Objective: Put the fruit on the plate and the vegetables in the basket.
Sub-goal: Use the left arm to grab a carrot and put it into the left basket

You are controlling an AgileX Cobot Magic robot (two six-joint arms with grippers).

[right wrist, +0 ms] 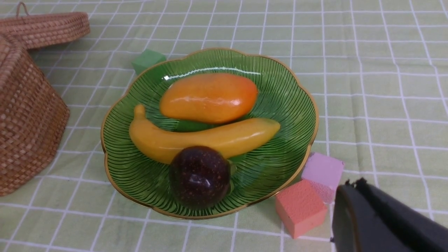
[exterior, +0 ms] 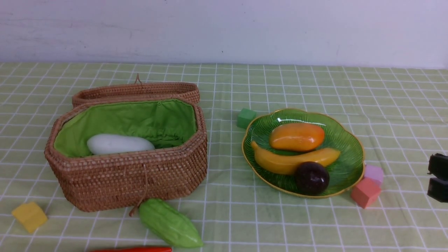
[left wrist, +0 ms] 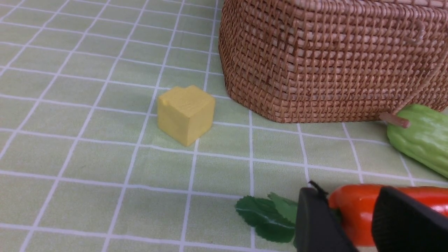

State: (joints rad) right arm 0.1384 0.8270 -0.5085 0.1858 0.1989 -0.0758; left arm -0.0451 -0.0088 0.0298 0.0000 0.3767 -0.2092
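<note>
The plate (exterior: 350,154) holds the mango (exterior: 296,136), the banana (exterior: 290,162) and the dark purple ball (exterior: 311,177). In the open basket (exterior: 129,175) lies the white radish (exterior: 119,143). The bumpy green gourd (exterior: 169,224) rests on the cloth against the basket's front. The red pepper (exterior: 133,249) lies at the near edge. In the left wrist view my left gripper (left wrist: 350,196) is part open by the red pepper (left wrist: 353,213) near its stem end, with the green leaves (left wrist: 266,217) sticking out beside it. Right of the plate, my right gripper (right wrist: 350,185) is shut and empty.
Small cubes lie around: yellow (exterior: 29,216) left of the basket, green (exterior: 246,118) behind the plate, pink (exterior: 373,173) and salmon (exterior: 365,192) at the plate's right rim, close to my right gripper (exterior: 437,176). The basket lid (exterior: 136,90) lies folded back behind it.
</note>
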